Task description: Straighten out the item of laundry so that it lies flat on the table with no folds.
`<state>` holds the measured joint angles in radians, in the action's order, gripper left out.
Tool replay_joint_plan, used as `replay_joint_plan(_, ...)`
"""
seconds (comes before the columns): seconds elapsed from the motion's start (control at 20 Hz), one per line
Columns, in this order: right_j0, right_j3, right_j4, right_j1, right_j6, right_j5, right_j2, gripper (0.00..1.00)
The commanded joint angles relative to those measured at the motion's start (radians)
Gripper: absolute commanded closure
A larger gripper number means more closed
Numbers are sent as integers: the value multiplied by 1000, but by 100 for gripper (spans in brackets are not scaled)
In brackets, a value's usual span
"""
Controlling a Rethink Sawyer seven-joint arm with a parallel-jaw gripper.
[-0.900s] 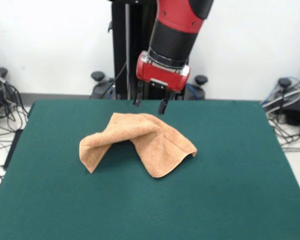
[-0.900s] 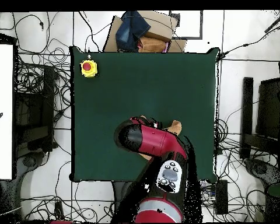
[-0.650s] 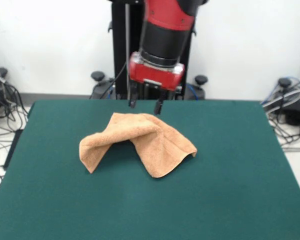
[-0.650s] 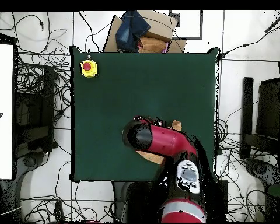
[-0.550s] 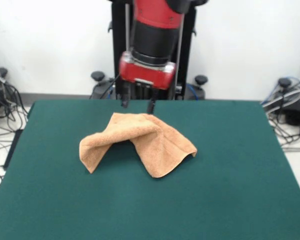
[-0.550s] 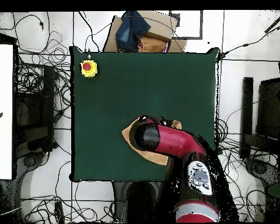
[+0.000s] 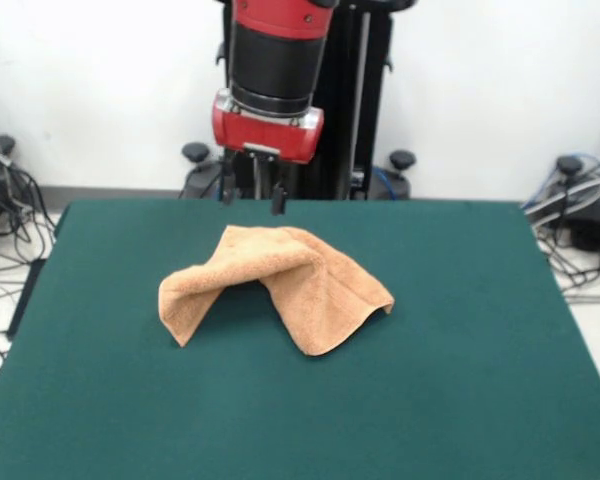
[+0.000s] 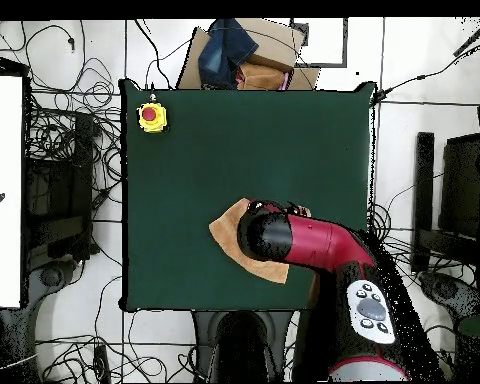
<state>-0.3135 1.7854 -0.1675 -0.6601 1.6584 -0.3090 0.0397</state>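
Note:
The peach-orange towel [image 7: 280, 285] lies crumpled on the dark green table [image 7: 460, 380], slightly toward the robot's side. It is humped up in the middle, with one corner folded over toward the front. My gripper [image 7: 252, 195] hangs well above the towel's far edge. It is open and empty, with two dark fingers apart. In the overhead view my red arm covers most of the towel [image 8: 226, 233], so only its edges show on the table [image 8: 204, 150]. The gripper is hidden under the arm there.
A yellow box with a red button [image 8: 152, 117] sits at a far table corner in the overhead view. A cardboard box with clothes [image 8: 246, 55] stands beyond that table edge. Cables lie on the floor around the table.

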Motion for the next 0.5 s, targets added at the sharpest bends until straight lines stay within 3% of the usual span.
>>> replay_joint_plan(0.05, 62, 23, -72, -27, -15, -118, -86, 0)
replay_joint_plan(0.35, 144, 26, -67, -47, 71, -118, -29, 0)
replay_joint_plan(0.5, 143, 44, -57, -40, 80, -94, -38, 0)
